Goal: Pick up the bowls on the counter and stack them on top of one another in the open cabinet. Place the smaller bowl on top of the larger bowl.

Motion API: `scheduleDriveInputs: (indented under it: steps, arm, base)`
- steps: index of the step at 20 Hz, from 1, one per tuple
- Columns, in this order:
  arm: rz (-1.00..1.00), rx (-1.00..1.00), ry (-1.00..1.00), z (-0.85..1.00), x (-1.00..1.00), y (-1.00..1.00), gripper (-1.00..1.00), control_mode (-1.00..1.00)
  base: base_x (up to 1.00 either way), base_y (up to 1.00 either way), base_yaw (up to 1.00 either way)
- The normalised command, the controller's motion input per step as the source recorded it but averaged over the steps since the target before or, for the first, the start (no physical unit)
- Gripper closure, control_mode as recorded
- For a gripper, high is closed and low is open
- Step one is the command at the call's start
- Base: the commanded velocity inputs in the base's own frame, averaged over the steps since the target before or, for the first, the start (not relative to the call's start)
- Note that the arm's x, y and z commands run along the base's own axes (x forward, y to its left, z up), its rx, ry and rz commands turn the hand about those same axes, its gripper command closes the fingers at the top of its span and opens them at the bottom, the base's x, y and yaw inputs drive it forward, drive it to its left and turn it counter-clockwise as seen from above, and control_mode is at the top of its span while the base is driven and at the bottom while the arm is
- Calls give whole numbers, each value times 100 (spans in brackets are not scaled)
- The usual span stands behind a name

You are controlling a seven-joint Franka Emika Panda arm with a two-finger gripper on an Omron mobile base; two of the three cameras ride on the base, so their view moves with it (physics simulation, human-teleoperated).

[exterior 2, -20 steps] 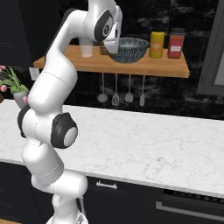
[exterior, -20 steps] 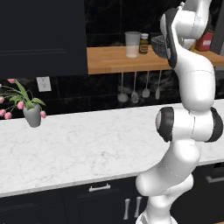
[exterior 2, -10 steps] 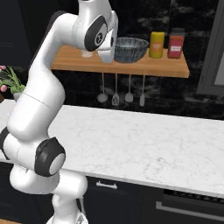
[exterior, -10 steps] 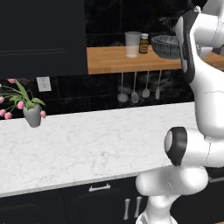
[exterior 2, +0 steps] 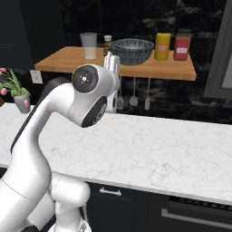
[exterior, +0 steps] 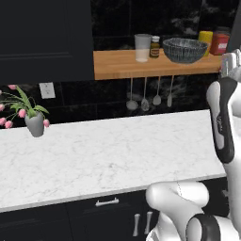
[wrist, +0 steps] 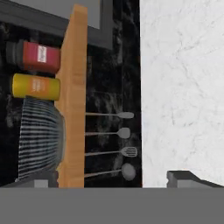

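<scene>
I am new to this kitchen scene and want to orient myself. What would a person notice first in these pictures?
The big white robot arm fills the foreground, bent over the white marble counter. Behind it, a dark ribbed bowl sits on the wooden shelf between a small jar and a yellow canister. At the counter's far left stands a vase of pink flowers.

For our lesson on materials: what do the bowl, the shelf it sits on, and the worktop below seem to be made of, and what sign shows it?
Bowl: looks like glazed stoneware or ceramic, dark grey, speckled and ribbed outside; uncertain.
Shelf: light-brown wood, matt, with an even warm tone.
Worktop: white marble or a marble look-alike, smooth, with faint grey veins.
</scene>
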Motion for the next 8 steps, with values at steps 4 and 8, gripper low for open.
scheduleDriveInputs:
  steps: [4, 8]
  arm:
    - [0, 5, -41, -100, -100, -25, -100, -100]
    - [0, 46, -62, 7, -100, -70, -100, -100]
  base:
    - [0, 0, 0]
    - [0, 0, 0]
